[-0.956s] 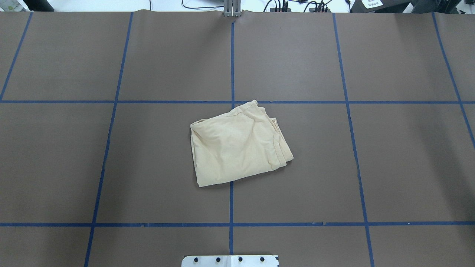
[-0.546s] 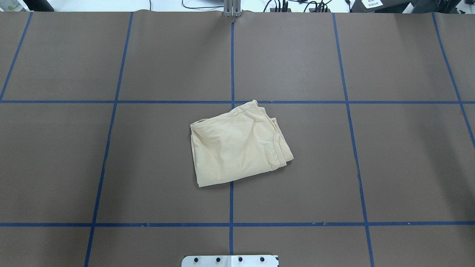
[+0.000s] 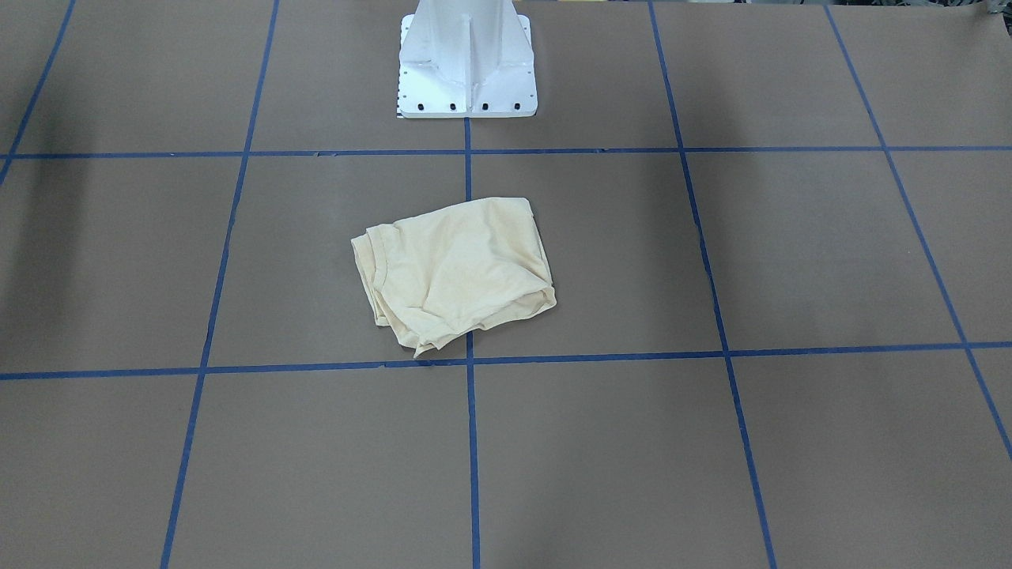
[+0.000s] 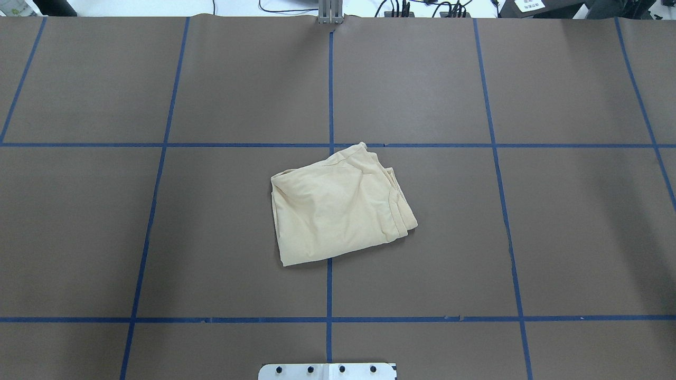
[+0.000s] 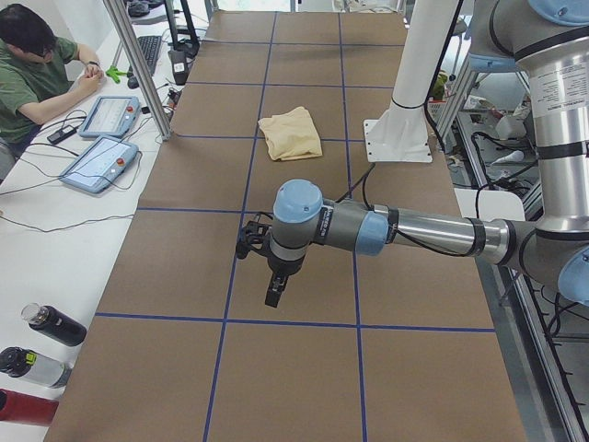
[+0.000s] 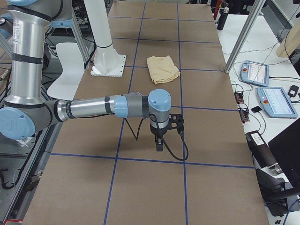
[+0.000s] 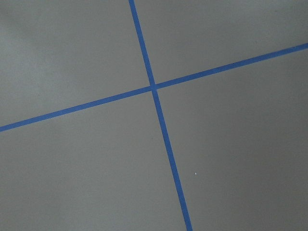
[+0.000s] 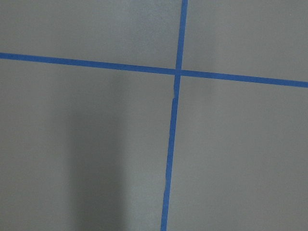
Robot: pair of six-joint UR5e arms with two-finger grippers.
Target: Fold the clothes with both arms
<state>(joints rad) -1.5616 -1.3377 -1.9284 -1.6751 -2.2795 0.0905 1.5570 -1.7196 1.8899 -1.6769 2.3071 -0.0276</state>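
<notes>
The cream-yellow T-shirt lies folded into a small, slightly crumpled bundle at the table's middle, just beside a blue tape crossing; it also shows in the front-facing view and both side views. No print or label shows. The left gripper hangs over bare table far from the shirt, and the right gripper likewise at the other end. I cannot tell whether either is open or shut. Neither holds anything. Both wrist views show only brown cover and blue tape.
The white base pedestal stands behind the shirt. An operator sits at a side bench with teach pendants and bottles. An aluminium post stands at the table's far edge. More pendants lie there.
</notes>
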